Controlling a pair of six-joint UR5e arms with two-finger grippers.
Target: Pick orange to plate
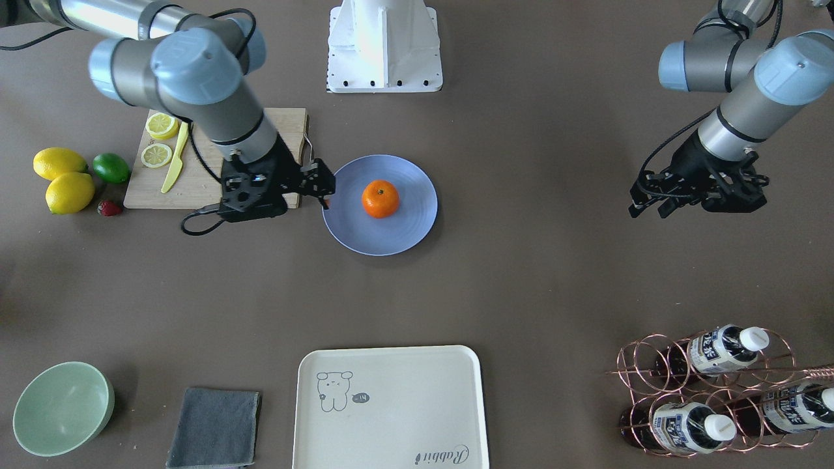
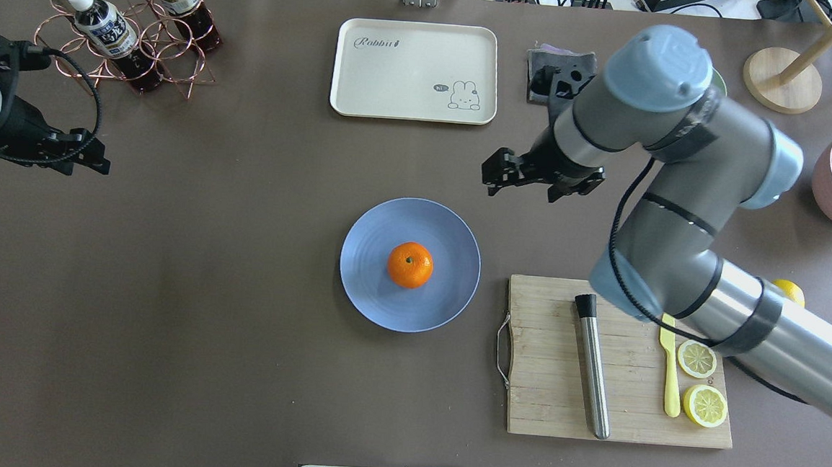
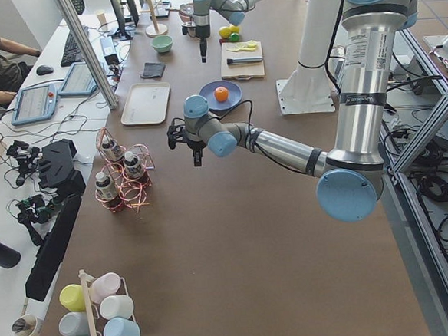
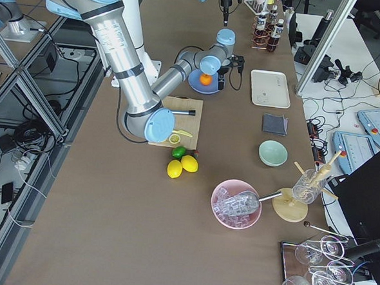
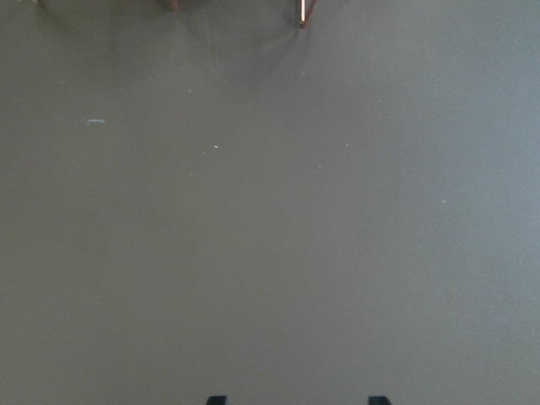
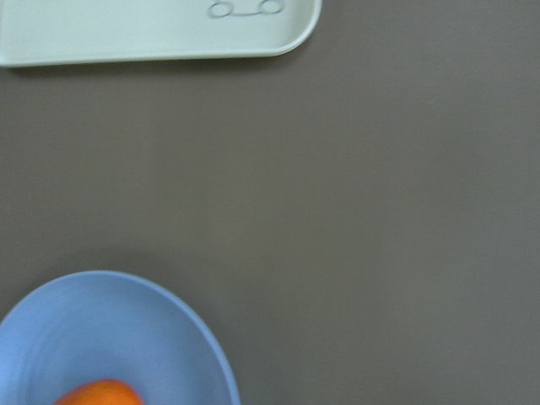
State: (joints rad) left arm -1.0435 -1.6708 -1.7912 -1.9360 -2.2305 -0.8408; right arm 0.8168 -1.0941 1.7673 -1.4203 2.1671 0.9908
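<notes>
1. Since the orange (image 2: 410, 264) sits in the middle of the blue plate (image 2: 369, 288) and nothing is touching it, I think the job looks done. The plate lies near the middle of the table (image 2: 234, 367).
2. The orange rests with its green stem spot facing up. The plate is wide and flat, so I think the round fruit will stay put if nothing bumps it.
3. The right gripper (image 2: 495, 175) hangs in the air beside the plate, on the side toward the cream tray (image 2: 366, 100) at the far edge of the table. Its own camera looks down on bare table, with a piece of plate and a bit of orange low in one corner. I think it is held off to the side so it cannot knock the fruit.
4. Its two fingers stand apart with a gap between them. Nothing is in the gap, and it touches nothing. Its own camera does not show the fingertips, so I cannot say just how wide the gap is.
5. The left gripper (image 2: 92, 159) hangs over bare table near the left edge, close to the copper bottle rack (image 2: 131, 43) in the far left corner. Its fingers are partly open and hold nothing. It is well apart from the plate, out of the way.
6. The wooden cutting board (image 2: 617, 361) lies toward the near right part of the table, with lemon slices on it. The job does not need it.
</notes>
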